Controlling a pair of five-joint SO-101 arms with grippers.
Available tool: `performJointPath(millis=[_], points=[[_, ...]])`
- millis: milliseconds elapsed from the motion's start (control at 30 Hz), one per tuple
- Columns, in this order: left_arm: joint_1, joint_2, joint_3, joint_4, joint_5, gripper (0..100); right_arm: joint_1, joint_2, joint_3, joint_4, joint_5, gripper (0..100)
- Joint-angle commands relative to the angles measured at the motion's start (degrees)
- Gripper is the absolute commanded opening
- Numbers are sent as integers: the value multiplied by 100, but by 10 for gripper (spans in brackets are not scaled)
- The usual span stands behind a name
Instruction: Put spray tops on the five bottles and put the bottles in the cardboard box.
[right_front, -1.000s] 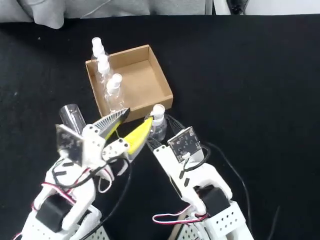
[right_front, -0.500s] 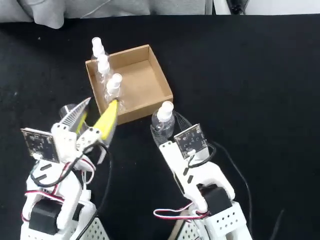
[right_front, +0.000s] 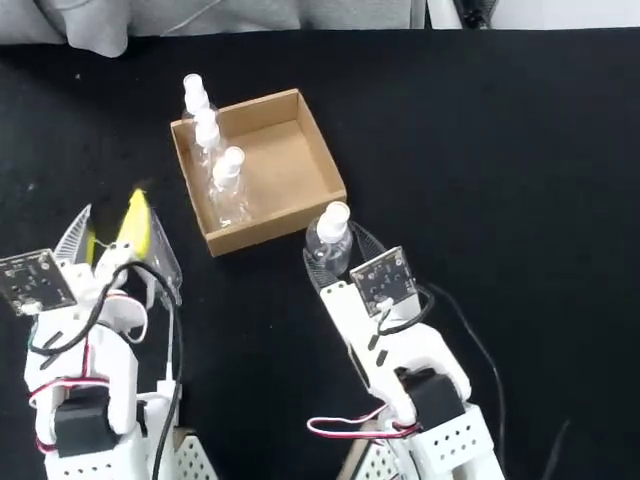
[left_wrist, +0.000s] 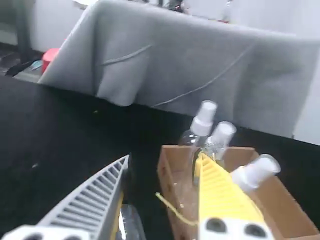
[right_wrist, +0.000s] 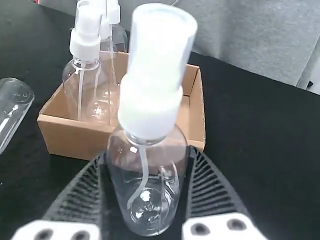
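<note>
My right gripper (right_front: 335, 250) is shut on a clear bottle (right_front: 328, 243) with a white spray top, held upright just in front of the cardboard box (right_front: 322, 152). In the right wrist view the bottle (right_wrist: 147, 190) stands between the dark fingers (right_wrist: 210, 185), with the box (right_wrist: 70, 135) behind it. Three capped bottles (right_front: 229, 185) stand along one wall of the box. My left gripper (right_front: 108, 228) is open and holds nothing; it sits off to the side of the box. A clear bottle without a top (right_front: 160, 262) is beside its yellow finger. The left wrist view looks between the fingers (left_wrist: 95, 200) at the box (left_wrist: 167, 185).
The table (right_front: 500, 150) is a black mat. A grey cloth (right_front: 90, 25) lies along its far edge. Wide open mat lies beyond and beside the box on the right arm's side.
The left gripper has drawn back from the held bottle and swung far out to the side, still open. The right gripper has kept its bottle nearly still in front of the box.
</note>
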Motion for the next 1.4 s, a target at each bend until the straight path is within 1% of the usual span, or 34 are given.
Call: performJointPath(millis=[0, 100, 233, 533, 800, 900, 1033, 1133, 1233, 1367], points=[[-514, -70, 84, -35, 62, 200, 185, -576, -22, -141, -62, 15], [-875, -70, 242, -35, 62, 202, 185, -576, -22, -35, -62, 15], [-1077, -70, 585, -35, 62, 202, 185, -576, -22, -26, -62, 15], [-1077, -70, 1341, -35, 62, 203, 185, -576, -22, 167, -62, 15], [-1086, -70, 1622, -35, 53, 204, 193, -576, -22, 176, -62, 15], [-1086, -70, 1754, -35, 44, 204, 193, -576, -22, 343, -62, 15], [-1086, -70, 1798, -18, -281, 204, 193, -576, -22, 404, -62, 15], [-1068, -70, 1982, -62, -325, 204, 202, -576, -22, 404, -62, 15], [-1068, -70, 2149, -378, -299, 204, 387, -567, -22, 404, -62, 15], [-1068, -70, 2466, -1002, -299, 203, 554, -558, -127, 413, -62, 15]])
